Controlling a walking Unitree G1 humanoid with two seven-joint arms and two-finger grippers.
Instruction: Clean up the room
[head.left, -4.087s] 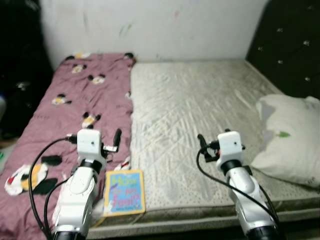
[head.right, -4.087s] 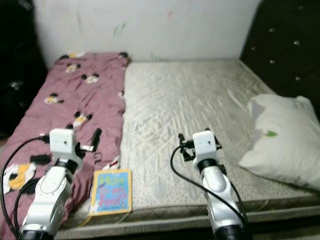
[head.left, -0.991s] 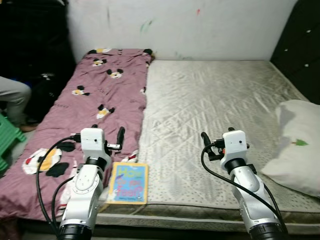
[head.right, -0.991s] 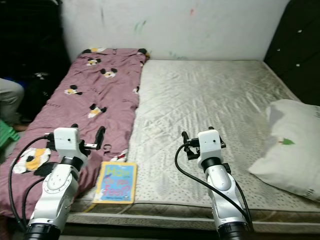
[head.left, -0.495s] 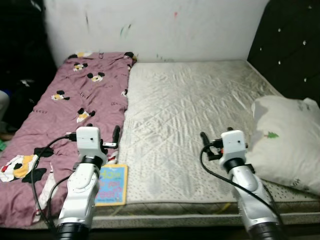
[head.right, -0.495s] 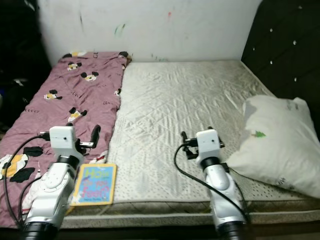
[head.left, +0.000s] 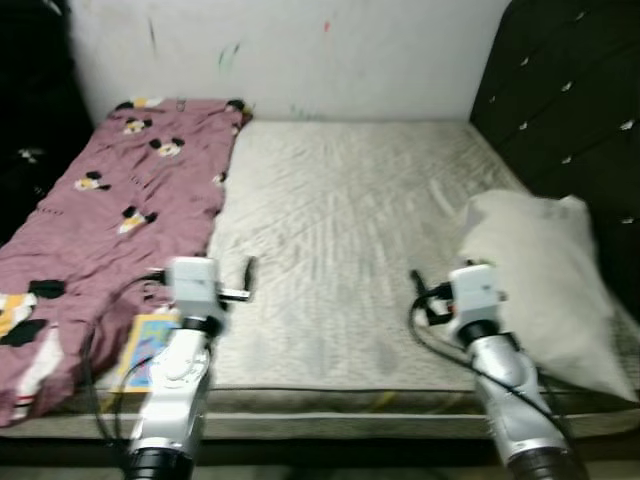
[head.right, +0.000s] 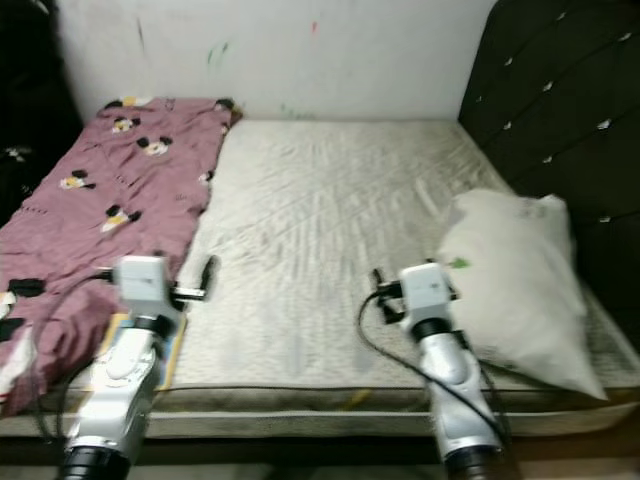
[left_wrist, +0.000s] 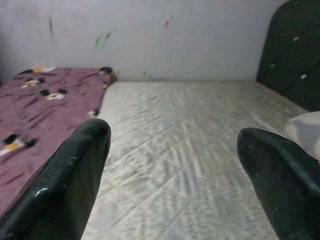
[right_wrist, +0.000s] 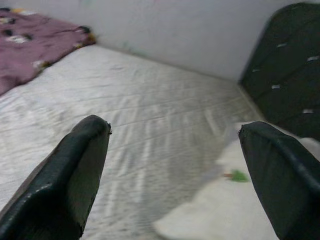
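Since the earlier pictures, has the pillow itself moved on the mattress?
Cannot tell. The whole view has shifted, so the camera turned; the pillow lies by the dark headboard as before.

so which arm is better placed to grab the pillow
Right. The right gripper hangs open just beside the white pillow on the mattress; the left gripper sits across the bed near the maroon blanket.

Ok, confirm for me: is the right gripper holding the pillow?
No. The right gripper is open and empty above the mattress, beside the pillow.
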